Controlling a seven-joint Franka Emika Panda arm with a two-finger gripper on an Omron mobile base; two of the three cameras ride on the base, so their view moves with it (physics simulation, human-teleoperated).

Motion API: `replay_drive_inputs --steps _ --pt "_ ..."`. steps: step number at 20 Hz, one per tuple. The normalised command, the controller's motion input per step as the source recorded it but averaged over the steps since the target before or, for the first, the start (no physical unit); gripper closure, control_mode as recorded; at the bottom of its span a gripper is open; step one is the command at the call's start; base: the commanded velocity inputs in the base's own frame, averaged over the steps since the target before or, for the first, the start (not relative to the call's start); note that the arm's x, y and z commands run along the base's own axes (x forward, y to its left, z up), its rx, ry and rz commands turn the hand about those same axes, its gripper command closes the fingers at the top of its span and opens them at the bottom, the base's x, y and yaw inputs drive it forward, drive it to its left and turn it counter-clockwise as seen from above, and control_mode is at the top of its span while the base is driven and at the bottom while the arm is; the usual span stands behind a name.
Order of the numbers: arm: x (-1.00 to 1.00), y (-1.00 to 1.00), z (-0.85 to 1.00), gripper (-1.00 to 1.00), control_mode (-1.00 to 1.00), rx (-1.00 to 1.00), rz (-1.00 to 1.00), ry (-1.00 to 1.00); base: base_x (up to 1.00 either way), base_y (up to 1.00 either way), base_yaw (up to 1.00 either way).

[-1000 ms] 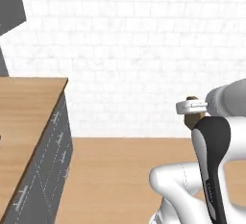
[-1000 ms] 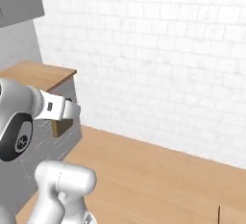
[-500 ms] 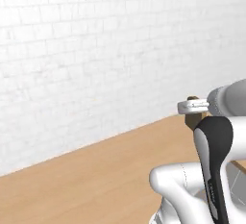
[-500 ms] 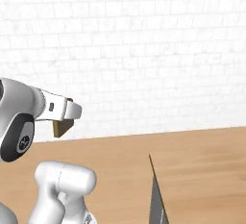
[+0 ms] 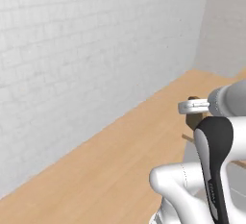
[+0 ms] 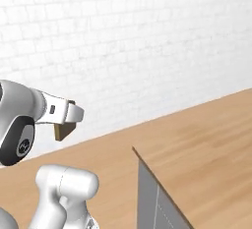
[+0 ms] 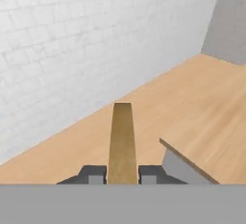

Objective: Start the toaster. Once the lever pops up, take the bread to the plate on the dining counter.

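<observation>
My gripper [image 7: 122,174] is shut on the bread [image 7: 121,139], a tan slice seen edge-on that stands up between the two dark fingertips [image 7: 92,173]. From the left base the gripper [image 5: 193,108] shows past the arm with the brown bread [image 5: 194,120] under it. In the right base view the gripper [image 6: 69,116] hangs in the air with the bread [image 6: 63,131] below it. A corner of the dining counter [image 6: 206,174], light wood on a pale grey base, lies low and to the right. The toaster and the plate are out of view.
A white brick wall [image 6: 128,41] runs across the back. Light wood floor [image 5: 105,170] stretches between the wall and the counter. The counter's sharp corner [image 7: 166,146] lies just right of the bread in the hand view. A grey wall [image 5: 226,21] meets the brick at the far right.
The whole picture has swung as the base turned: the dark cabinet on the left slid out, and the counter corner came in on the right. The gripper stays shut on the bread.
</observation>
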Motion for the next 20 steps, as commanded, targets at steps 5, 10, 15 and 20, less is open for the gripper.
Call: replay_drive_inputs --steps 5,10,15,20 --pt "0.00 0.00 0.00 1.00 1.00 0.00 0.00 0.00 0.30 0.92 -0.53" --pt "0.00 0.00 0.00 1.00 1.00 0.00 0.00 0.00 0.50 0.83 -0.46" --pt "0.00 0.00 0.00 1.00 1.00 0.00 0.00 0.00 0.72 0.68 -0.44" --pt "0.00 0.00 0.00 1.00 1.00 0.00 0.00 0.00 0.86 0.49 -0.44"
